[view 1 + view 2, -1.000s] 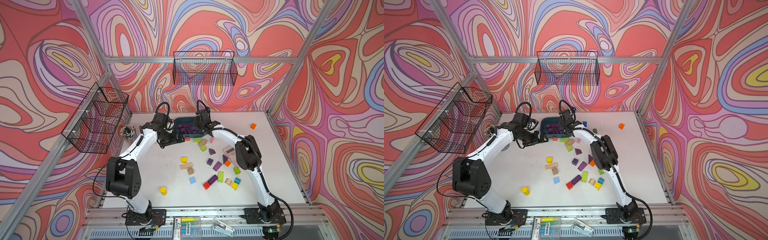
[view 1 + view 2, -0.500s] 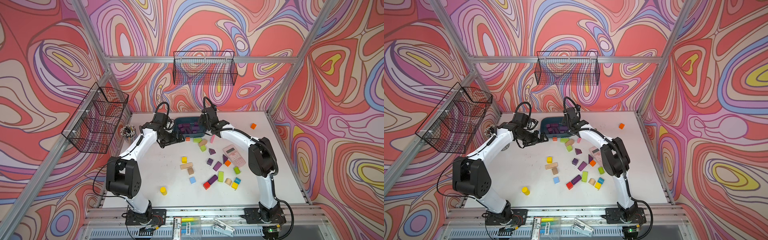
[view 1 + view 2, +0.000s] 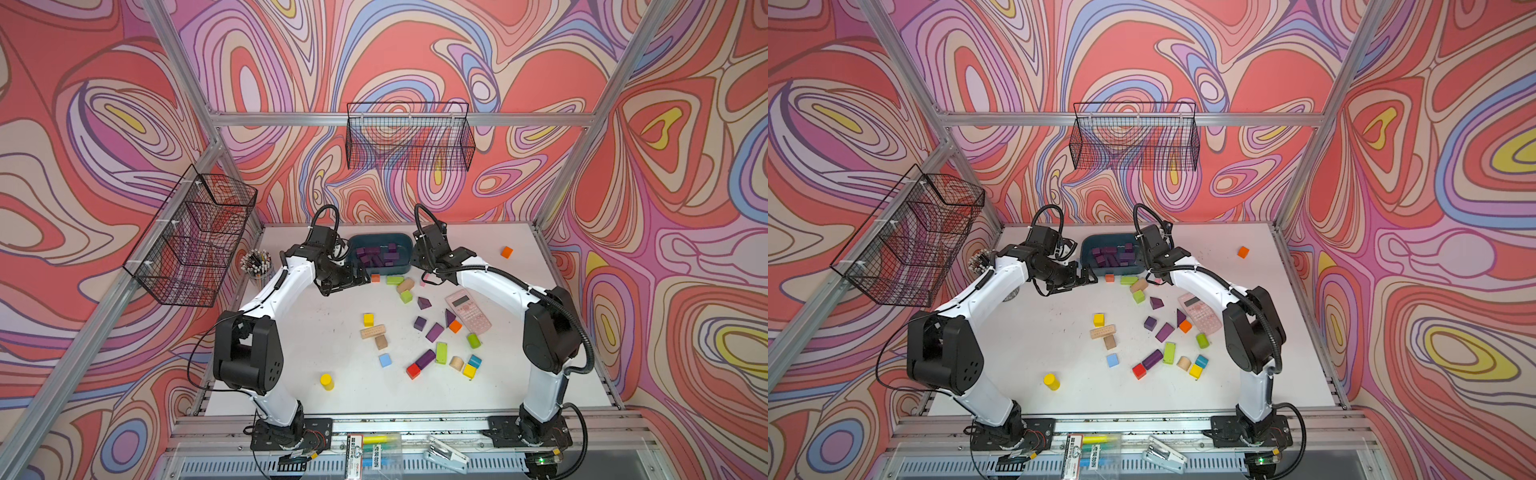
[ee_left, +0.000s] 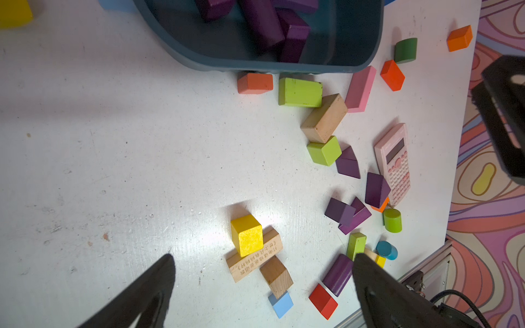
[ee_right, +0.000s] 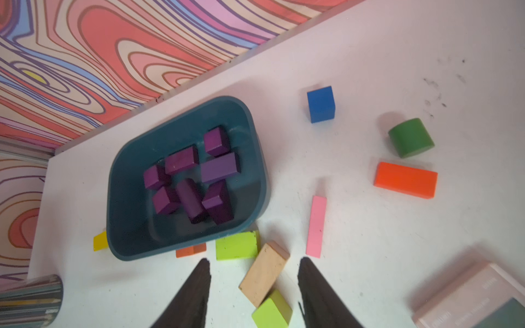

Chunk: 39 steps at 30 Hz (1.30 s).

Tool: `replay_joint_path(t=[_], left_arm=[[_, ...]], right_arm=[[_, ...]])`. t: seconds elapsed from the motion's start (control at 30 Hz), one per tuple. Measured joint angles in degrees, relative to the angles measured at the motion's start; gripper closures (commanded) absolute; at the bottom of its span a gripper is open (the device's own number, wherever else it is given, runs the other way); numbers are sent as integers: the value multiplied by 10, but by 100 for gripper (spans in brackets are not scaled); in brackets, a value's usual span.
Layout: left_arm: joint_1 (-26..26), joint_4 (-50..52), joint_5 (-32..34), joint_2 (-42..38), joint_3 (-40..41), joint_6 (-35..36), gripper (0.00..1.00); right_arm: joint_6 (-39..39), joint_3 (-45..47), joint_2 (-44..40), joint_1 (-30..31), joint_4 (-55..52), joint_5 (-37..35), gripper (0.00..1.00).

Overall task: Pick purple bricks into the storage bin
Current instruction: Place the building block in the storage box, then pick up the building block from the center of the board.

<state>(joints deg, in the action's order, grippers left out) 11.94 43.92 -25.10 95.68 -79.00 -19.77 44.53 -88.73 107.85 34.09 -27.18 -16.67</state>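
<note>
1. Your right gripper (image 5: 254,261) is part-open and empty, hanging over the table (image 3: 332,324) just beside the storage bin (image 5: 260,159). Your left gripper (image 4: 262,257) is spread wide by the bin's opposite end and is also empty.
2. Judging from that, the step in hand is reaching for a loose piece. Five purple bricks (image 3: 434,332) lie on the table, all well apart from the bin.
3. Nearest you, a purple bar (image 3: 426,359) touches a red cube (image 3: 413,371). Close across the bar's narrow width so the cube stays out of the pinch.
4. Further in, a purple cube (image 3: 420,322) sits beside a slanted bar. A wedge (image 3: 449,318) stands against the pink calculator (image 3: 468,312), with an orange block (image 3: 455,326) touching it. Come straight down and grip flat faces, never the slopes.
5. Beyond those, a lone wedge (image 3: 424,302) lies near a lime block (image 3: 406,296).
6. Farthest is the bin: dark teal with rounded corners, holding a loose heap of matte, dark-purple bricks. Release low over its bare floor.
</note>
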Motion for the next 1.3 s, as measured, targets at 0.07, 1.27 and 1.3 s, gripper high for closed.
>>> replay_joint_path(t=[0.07, 1.27, 1.3], left_arm=[[0, 0, 0, 0, 0, 0, 0], [0, -9, -17, 0, 0, -11, 0], [0, -9, -17, 0, 0, -11, 0]], right_arm=[[0, 11, -10, 7, -21, -5, 47], [-185, 79, -41, 90, -222, 94, 42], [-202, 77, -38, 90, -223, 102, 42]])
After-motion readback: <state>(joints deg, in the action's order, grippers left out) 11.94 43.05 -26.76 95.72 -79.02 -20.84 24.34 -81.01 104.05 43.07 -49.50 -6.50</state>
